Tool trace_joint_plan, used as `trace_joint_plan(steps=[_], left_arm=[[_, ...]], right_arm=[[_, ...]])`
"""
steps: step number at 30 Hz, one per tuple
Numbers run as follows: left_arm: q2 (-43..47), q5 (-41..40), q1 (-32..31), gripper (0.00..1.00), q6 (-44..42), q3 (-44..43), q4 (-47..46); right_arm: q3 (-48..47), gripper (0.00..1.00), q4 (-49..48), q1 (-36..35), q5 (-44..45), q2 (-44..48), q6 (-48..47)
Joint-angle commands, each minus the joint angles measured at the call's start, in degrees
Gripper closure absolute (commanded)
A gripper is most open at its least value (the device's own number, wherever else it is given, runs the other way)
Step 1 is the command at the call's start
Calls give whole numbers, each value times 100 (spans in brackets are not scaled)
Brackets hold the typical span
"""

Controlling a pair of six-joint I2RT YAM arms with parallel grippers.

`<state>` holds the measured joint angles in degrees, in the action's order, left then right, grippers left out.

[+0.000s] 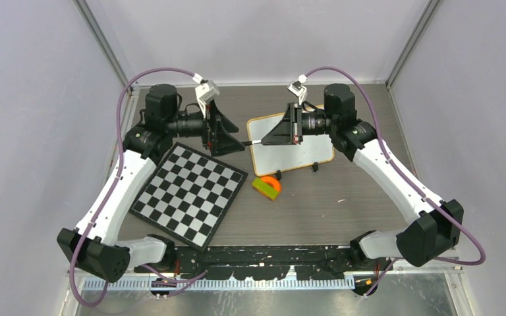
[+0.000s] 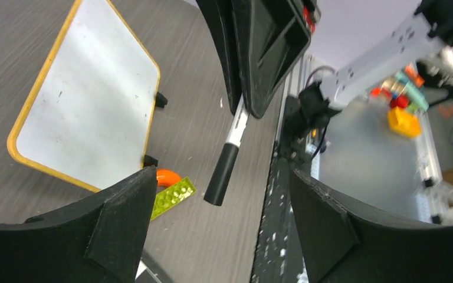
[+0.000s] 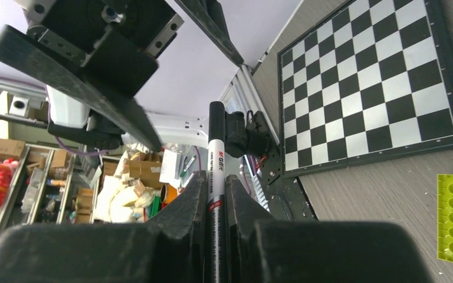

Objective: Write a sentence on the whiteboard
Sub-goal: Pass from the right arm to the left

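Marker (image 1: 253, 141) held between two grippers at the whiteboard's (image 1: 303, 155) left edge.
From above, the right gripper (image 1: 267, 139) is clenched on the marker. The left gripper (image 1: 237, 143) is released. The glossy, wood-framed whiteboard lies far-centre on the grey woodgrain bench (image 1: 342, 204), with a chequered board (image 1: 190, 194) to its left and a green studded brick (image 1: 265, 189) just near of it. Left wrist: wide-apart fingers (image 2: 124, 224) flank the black cap without touching it. Right wrist: both fingers (image 3: 183, 218) pinch the white barrel.
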<state>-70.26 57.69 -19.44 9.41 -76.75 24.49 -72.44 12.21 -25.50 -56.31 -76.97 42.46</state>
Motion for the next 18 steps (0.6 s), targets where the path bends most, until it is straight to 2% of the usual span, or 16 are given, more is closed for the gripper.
trace_joint_plan(steps=[1, 4, 13, 18], left_arm=[[59, 22, -209, 22, -1772, -176, 1272], [100, -18, -387, 33, -1969, -130, 1379], [-49, 61, -742, 45, -1924, -271, 1541], [-149, 92, -841, 61, -1823, -317, 1465]], right_arm=[[97, 100, -134, 4, -402, 315, -36], [130, 100, -95, 7, -475, 358, -51], [38, 100, 265, 0, -524, 380, -351], [20, 100, 269, -5, -594, 399, -357]])
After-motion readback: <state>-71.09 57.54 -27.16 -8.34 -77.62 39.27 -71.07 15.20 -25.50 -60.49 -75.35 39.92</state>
